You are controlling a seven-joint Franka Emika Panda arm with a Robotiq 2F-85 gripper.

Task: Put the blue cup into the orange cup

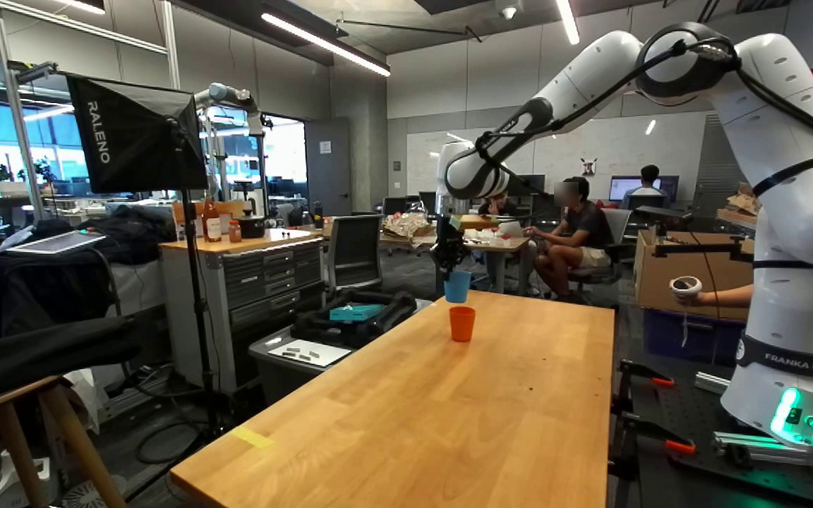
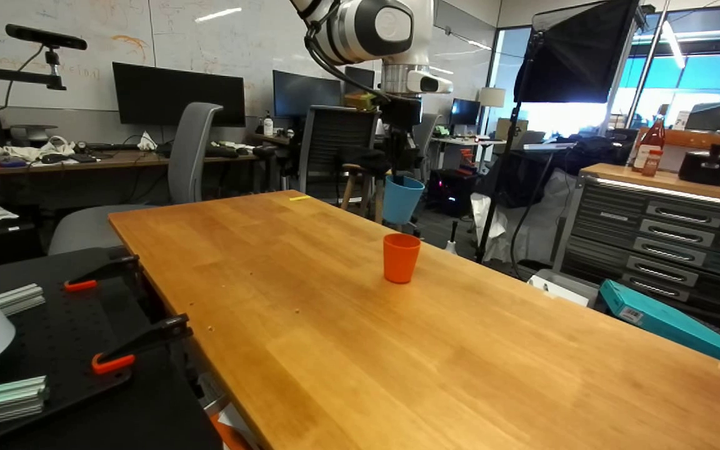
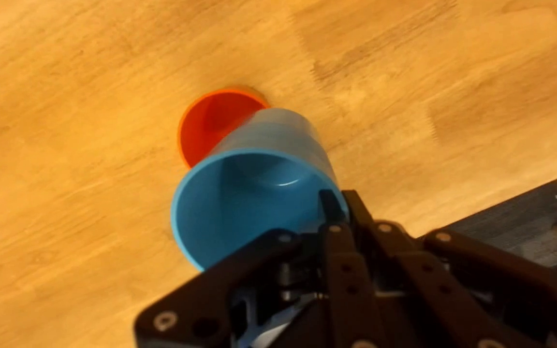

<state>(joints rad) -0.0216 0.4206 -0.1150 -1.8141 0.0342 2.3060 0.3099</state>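
- The blue cup (image 3: pixel 259 193) is held in the air above the wooden table (image 2: pixel 335 350), higher than the orange cup (image 2: pixel 401 259); grasp and lift may be judged done, the nesting not yet.
- Left to be done, by judgement: the blue cup is to be centred over the orange mouth, lowered into it and released.
- A plain, slightly tapered blue wall is seen, mouth upward, with a slight lean suggested; a glint is caught on the inner base, and no handle is shown.
- The rim is pinched by the gripper (image 3: pixel 341 200): the jaws are drawn narrow on the thin wall, one finger (image 3: pixel 330 207) inside the cup, one outside.
- In both exterior views a small gap is seen between blue base and orange rim; exact alignment cannot be told.
- The orange cup is stood upright on the wooden table, its mouth partly hidden by the blue cup in the wrist view.
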